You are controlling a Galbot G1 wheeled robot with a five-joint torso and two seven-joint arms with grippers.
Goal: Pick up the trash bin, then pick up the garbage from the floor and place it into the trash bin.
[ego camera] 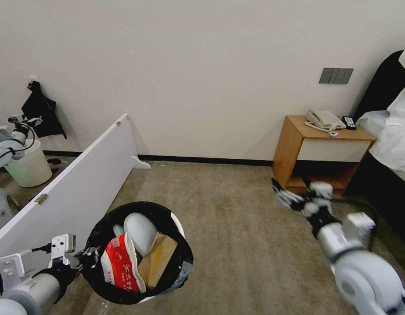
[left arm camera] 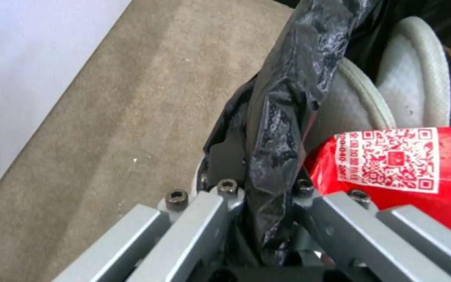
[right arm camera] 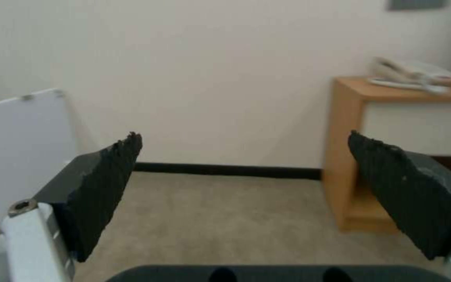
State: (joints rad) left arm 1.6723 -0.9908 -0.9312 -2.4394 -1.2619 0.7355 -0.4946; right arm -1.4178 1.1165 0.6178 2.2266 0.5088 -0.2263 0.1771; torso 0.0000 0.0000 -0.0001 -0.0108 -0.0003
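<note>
The trash bin [ego camera: 185,267], white with a black bag over its rim, hangs at lower left in the head view. My left gripper [ego camera: 91,256] is shut on its bagged rim [left arm camera: 275,156]. Inside lie a white slipper [ego camera: 141,232], a red snack packet [ego camera: 121,264] and a brown paper bag [ego camera: 158,258]; the packet [left arm camera: 444,188] and slippers [left arm camera: 419,78] sit right beside the clamped fingers. My right gripper [ego camera: 283,194] is held out over the carpet at right, open, with nothing between its black pads [right arm camera: 105,184].
A white board [ego camera: 75,183] leans along the left. A pale bucket [ego camera: 29,168] stands behind it. A wooden nightstand [ego camera: 320,153] with a phone and a bed [ego camera: 395,144] are at right. Bare carpet [ego camera: 228,210] lies ahead.
</note>
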